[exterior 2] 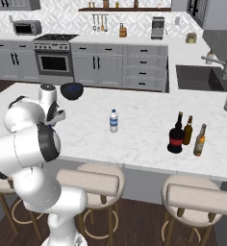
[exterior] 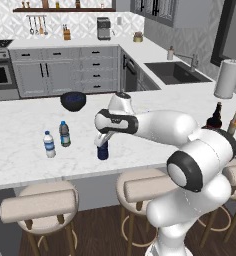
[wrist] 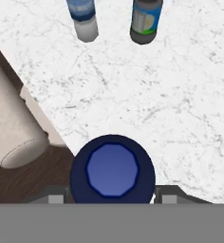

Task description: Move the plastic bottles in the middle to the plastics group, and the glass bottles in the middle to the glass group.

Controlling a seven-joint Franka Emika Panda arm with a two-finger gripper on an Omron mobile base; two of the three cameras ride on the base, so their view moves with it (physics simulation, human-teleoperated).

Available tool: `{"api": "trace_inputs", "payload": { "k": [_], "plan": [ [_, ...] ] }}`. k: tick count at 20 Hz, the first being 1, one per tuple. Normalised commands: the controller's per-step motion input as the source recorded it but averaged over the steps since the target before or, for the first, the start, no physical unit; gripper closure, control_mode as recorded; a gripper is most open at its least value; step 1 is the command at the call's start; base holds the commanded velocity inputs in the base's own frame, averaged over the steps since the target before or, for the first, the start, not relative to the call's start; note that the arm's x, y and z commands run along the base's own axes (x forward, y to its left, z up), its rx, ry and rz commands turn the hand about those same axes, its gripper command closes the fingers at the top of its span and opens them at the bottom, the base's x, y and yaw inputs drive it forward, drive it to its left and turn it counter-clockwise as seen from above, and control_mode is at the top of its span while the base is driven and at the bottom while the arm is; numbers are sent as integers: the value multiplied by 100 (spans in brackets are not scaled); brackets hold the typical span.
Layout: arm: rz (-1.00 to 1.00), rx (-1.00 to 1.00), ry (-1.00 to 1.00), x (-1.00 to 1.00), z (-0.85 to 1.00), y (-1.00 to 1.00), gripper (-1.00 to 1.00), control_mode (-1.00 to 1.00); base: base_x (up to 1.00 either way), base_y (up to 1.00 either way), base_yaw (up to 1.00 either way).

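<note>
A white robot arm is seen reaching over a marble table. The pincer is closed around the navy bottle, whose blue cap sits between the finger tips in the hand view. Just beyond the pincer stand the two bottles of the plastics group, so this delivery is judged nearly done. Well away from the pincer, the clear white-capped bottle remains unmoved; the squat red-labelled bottle already stands beside the beer bottles
</note>
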Motion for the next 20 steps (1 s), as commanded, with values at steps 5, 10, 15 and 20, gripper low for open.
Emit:
{"api": "trace_inputs", "payload": {
  "k": [5, 10, 15, 20],
  "plan": [
    [0, 0, -1, 56, 0, 32, 100, -100, 0, 0, 0],
    [0, 0, -2, 88, 0, 15, 100, -100, 0, 0, 0],
    [0, 0, 0, 65, 7, 4, 100, -100, 0, 0, 0],
    [0, 0, 0, 43, 0, 0, 100, -100, 0, 0, 0]
  ]
}}
